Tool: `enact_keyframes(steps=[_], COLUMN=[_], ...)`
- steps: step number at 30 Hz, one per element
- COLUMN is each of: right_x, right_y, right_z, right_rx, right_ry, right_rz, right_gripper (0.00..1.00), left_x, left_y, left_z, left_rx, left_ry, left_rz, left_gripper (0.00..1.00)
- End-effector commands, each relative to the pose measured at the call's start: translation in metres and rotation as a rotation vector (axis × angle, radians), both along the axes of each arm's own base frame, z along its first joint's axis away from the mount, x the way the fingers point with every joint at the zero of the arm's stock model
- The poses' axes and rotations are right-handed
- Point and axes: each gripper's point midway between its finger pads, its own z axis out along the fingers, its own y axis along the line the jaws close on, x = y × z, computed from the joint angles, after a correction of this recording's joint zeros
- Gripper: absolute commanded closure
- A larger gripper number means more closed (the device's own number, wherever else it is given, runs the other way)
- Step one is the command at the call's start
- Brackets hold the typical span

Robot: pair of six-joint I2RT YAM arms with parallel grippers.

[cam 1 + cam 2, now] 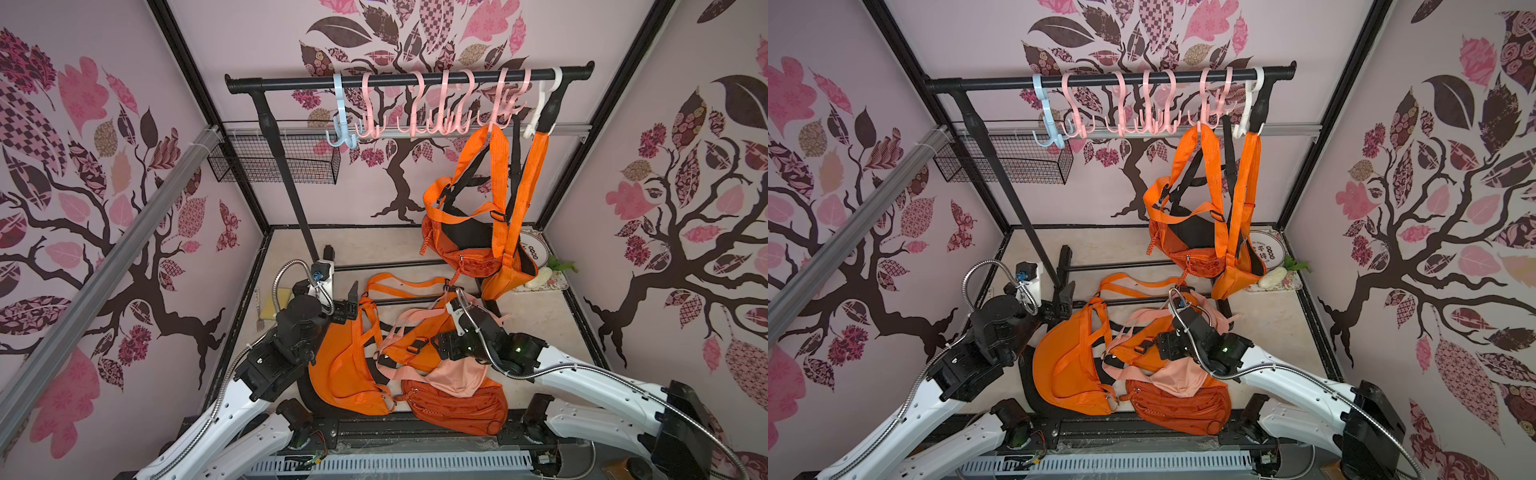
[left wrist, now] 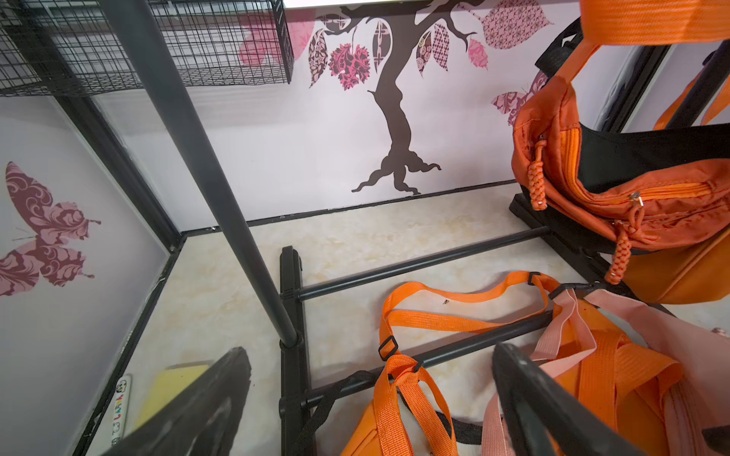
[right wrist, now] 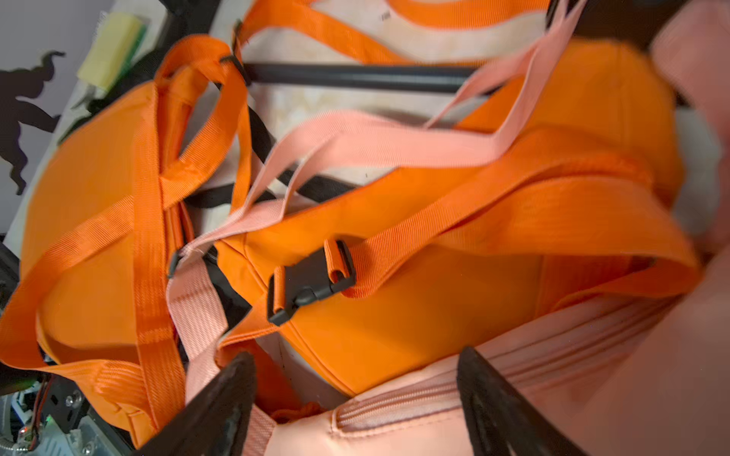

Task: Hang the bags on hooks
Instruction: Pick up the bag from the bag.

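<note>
Several bags lie heaped on the floor: a bright orange bag (image 1: 349, 374), a pink bag (image 1: 453, 378) and a dark orange bag (image 1: 457, 411). My right gripper (image 3: 359, 379) is open low over the heap, its fingers either side of the pink bag's zipper edge (image 3: 399, 398) beside an orange bag with a black buckle (image 3: 312, 282). My left gripper (image 2: 371, 375) stands open and empty above the orange strap (image 2: 399, 379) near the rack's base. Blue (image 1: 338, 112), pink (image 1: 415, 108) and white (image 1: 544, 104) hooks hang on the black rail (image 1: 291, 84).
Two orange bags (image 1: 465, 245) (image 1: 507, 278) hang by their straps from the rightmost hooks. A wire basket (image 1: 274, 162) is fixed to the back wall. The rack's post (image 1: 286, 174) and floor bars (image 2: 414, 264) stand by my left gripper. A plate (image 1: 536, 249) sits back right.
</note>
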Motion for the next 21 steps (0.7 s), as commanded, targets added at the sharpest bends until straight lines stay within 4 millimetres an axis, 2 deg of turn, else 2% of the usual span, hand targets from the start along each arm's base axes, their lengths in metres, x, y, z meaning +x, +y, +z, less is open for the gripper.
enact_keyframes(steps=[1,6,11,15,17,19,21], right_x=[0.011,0.028,0.048,0.056,0.059,0.063,0.067], right_y=[0.025,0.026,0.020,0.015,0.016,0.019,0.024], right_z=[0.009,-0.006,-0.025,-0.042,-0.042,-0.040,-0.032], right_rx=[0.155,0.189,0.196,0.180,0.192,0.203,0.216], right_ry=[0.040,0.071,0.114,0.162,0.154,0.144,0.126], right_rz=[-0.060,-0.161,-0.246,-0.294,-0.302,-0.299,-0.286], right_gripper=[0.27,0.39,0.43,0.49,0.53,0.66,0.83], left_x=[0.002,-0.002,0.000,0.000,0.000,0.000,0.000], left_y=[-0.004,-0.007,-0.010,-0.010,-0.010,-0.010,-0.010], left_z=[-0.003,-0.004,-0.007,-0.008,-0.008,-0.008,-0.009], left_rx=[-0.012,0.006,0.018,0.023,0.024,0.025,0.029], left_ry=[-0.002,-0.008,-0.001,0.000,0.000,-0.002,0.000], left_rz=[-0.004,-0.019,-0.024,-0.023,-0.025,-0.024,-0.022], left_gripper=[0.02,0.02,0.02,0.02,0.02,0.02,0.02])
